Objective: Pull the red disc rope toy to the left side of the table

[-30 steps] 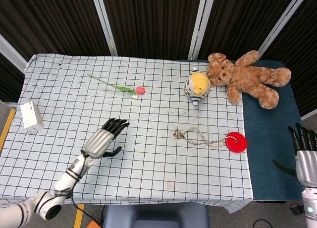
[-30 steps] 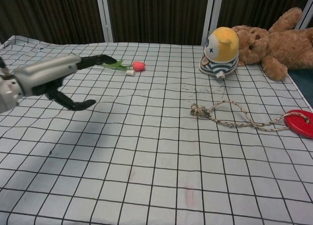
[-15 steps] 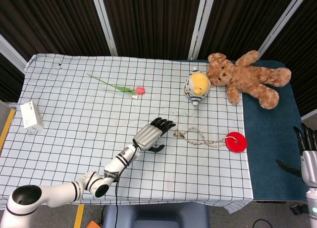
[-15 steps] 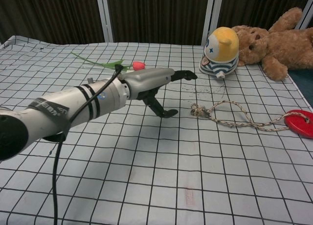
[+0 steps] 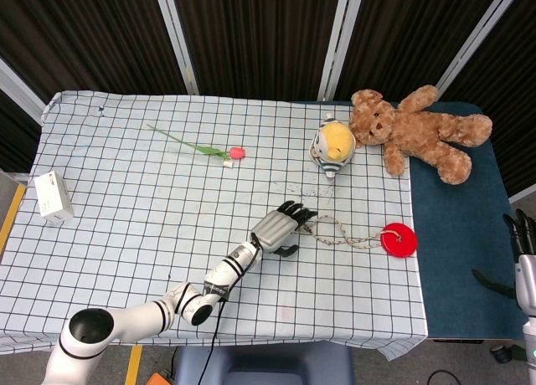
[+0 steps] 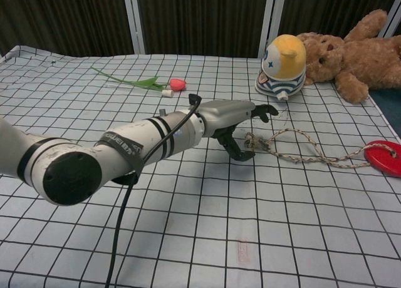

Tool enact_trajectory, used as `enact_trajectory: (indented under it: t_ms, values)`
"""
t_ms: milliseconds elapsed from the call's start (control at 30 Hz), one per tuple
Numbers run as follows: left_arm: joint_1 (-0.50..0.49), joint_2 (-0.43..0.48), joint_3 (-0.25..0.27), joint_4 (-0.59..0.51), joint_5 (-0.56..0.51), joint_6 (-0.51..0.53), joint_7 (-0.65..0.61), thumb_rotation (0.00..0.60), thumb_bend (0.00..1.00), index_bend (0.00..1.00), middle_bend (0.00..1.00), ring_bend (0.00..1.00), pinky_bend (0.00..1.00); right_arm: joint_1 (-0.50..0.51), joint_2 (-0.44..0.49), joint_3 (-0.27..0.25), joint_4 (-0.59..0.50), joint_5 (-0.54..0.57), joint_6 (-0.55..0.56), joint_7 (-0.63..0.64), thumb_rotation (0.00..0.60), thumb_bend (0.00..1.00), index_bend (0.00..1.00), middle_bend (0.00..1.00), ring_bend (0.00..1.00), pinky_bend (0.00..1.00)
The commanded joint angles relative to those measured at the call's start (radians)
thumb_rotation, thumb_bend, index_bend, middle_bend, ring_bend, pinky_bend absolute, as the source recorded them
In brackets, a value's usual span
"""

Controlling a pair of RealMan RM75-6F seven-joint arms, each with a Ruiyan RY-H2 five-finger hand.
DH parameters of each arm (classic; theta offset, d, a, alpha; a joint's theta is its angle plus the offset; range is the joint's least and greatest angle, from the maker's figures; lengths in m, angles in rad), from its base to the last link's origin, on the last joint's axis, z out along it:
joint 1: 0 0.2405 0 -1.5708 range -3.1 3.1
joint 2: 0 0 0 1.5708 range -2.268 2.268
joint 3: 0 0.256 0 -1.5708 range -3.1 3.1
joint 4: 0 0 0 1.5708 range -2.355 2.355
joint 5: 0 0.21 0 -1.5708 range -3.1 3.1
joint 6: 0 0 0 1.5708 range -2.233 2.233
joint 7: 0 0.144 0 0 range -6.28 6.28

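Fingers of the left robot hand (image 5: 280, 228) are spread wide, reaching over the knotted end of the rope (image 5: 339, 232) without gripping it, thumb low beside the knot. Rope toy lies on the checked tabletop (image 5: 126, 201) at about four o'clock from centre; the red disc (image 5: 399, 239) rests near the cloth's right edge. Right robot hand (image 5: 525, 264) hangs off the tabletop at three o'clock, fingers apart, holding nothing.
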State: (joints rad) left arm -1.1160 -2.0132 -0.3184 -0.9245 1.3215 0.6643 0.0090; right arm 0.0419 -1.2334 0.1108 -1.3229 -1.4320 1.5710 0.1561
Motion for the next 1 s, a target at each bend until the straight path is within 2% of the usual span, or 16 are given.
enact_trajectory:
  t_ms: [33, 233, 700, 900, 1000]
  values:
    - [-0.001, -0.002, 0.003, 0.005, 0.0, 0.003, 0.0, 0.6, 0.41, 0.0, 0.13, 0.0, 0.04, 0.0, 0.0, 0.0, 0.002, 0.0, -0.001, 0.003, 0.6, 0.06, 0.0, 0.0, 0.0, 0.0]
    - [-0.004, -0.018, 0.033, 0.054, 0.004, 0.007, -0.007, 0.6, 0.41, 0.0, 0.17, 0.0, 0.04, -0.004, -0.004, 0.006, 0.013, 0.008, -0.01, 0.016, 0.6, 0.06, 0.0, 0.0, 0.0, 0.0]
    - [-0.009, -0.04, 0.069, 0.12, 0.014, 0.009, -0.046, 0.6, 0.41, 0.0, 0.26, 0.0, 0.05, -0.004, -0.011, 0.014, 0.017, 0.014, -0.028, 0.013, 0.6, 0.06, 0.0, 0.0, 0.0, 0.0]
    - [-0.003, -0.036, 0.082, 0.114, 0.032, 0.039, -0.056, 0.6, 0.41, 0.0, 0.39, 0.0, 0.05, -0.003, -0.016, 0.017, 0.02, 0.017, -0.035, 0.011, 0.6, 0.06, 0.0, 0.0, 0.0, 0.0]
    - [0.003, -0.03, 0.094, 0.112, 0.042, 0.055, -0.048, 0.6, 0.41, 0.0, 0.45, 0.04, 0.05, -0.003, -0.017, 0.018, 0.019, 0.018, -0.037, 0.007, 0.6, 0.06, 0.0, 0.0, 0.0, 0.0]
